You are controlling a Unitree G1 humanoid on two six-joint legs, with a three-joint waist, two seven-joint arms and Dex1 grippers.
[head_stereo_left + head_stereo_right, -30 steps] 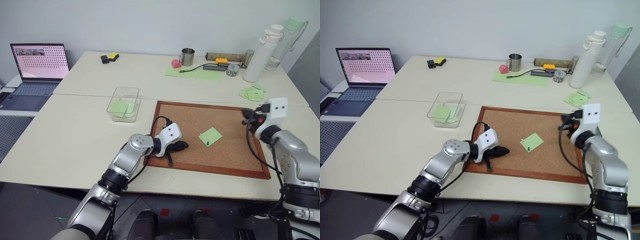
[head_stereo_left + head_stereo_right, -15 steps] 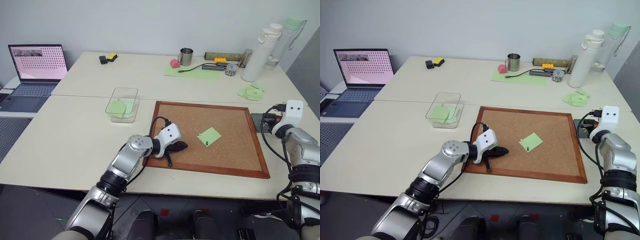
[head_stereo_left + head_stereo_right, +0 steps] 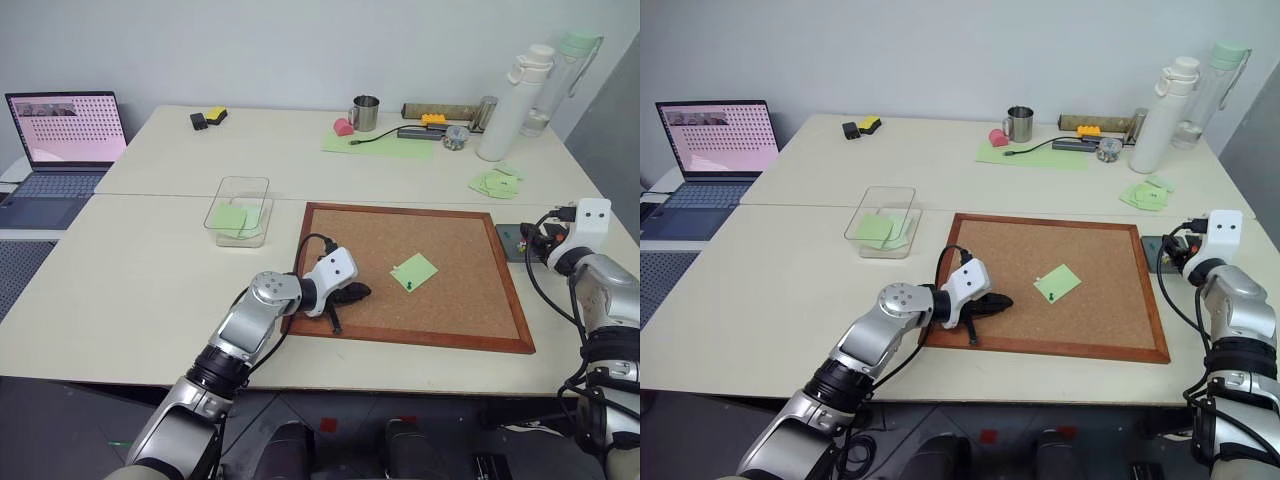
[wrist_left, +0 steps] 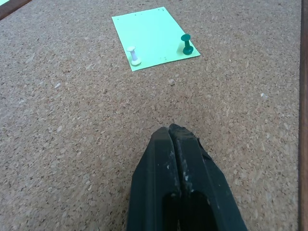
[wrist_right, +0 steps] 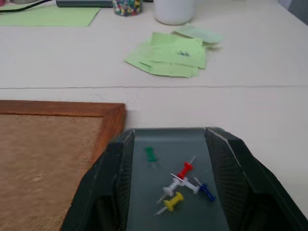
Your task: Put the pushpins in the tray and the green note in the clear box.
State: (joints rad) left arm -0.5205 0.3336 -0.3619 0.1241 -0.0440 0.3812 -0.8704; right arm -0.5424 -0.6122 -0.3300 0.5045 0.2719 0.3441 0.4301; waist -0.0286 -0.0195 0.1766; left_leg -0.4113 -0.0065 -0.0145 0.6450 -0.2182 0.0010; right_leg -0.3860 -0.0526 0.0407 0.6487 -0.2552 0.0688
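Note:
The green note (image 3: 415, 271) lies flat on the cork board, held by the pushpins: a dark green one (image 4: 186, 44) and a white one (image 4: 133, 55). My left gripper (image 4: 171, 132) rests shut and empty on the cork, a short way on the near-left side of the note. The dark grey tray (image 5: 163, 139) sits on the table just off the board's right edge and holds several loose coloured pins. My right gripper (image 5: 170, 134) hangs open right over the tray, one finger on each side. The clear box (image 3: 240, 210) stands left of the board with green notes inside.
The cork board's wooden frame (image 3: 420, 340) rises slightly from the table. A cluster of green notes (image 3: 495, 183) lies beyond the tray. At the back stand a white bottle (image 3: 505, 105), a mug (image 3: 365, 112) and a pale green sheet (image 3: 375, 145). A laptop (image 3: 60, 130) sits far left.
My right gripper moved right, from over the board's right edge to above the tray, and opened. The left gripper stayed put. The head camera shifted a little.

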